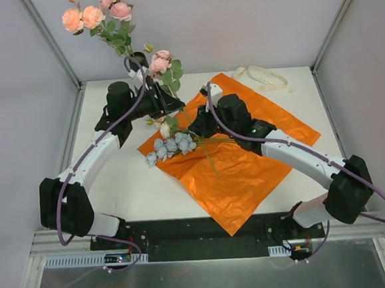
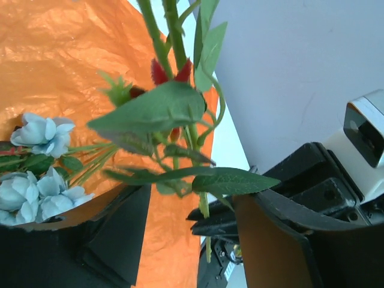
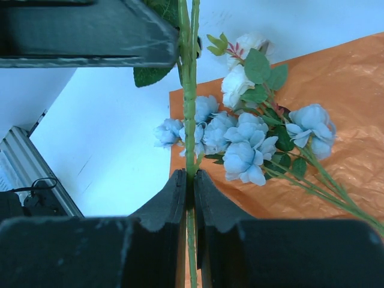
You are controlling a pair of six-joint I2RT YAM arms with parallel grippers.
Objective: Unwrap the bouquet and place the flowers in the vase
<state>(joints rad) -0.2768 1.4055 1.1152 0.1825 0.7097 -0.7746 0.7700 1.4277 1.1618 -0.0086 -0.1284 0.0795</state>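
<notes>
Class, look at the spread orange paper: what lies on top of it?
Pale blue flowers with green stems lie on the orange paper. The right arm hides its middle part.

The light is bright and white and comes from above. In the top view the table point(image 1: 136, 188) is lit evenly, and the arms drop only soft grey shadows on it. The orange paper point(image 1: 248, 173) shines, with small bright spots on its crinkles. In the left wrist view that paper looks washed out at the top left, and the near leaf point(image 2: 156, 108) is a bit fuzzy. The left fingers point(image 2: 264, 246) pick up an orange glow. In the right wrist view the table looks pale blue, the stem point(image 3: 189, 108) is sharp, and the right fingers point(image 3: 162, 210) are dark.
</notes>
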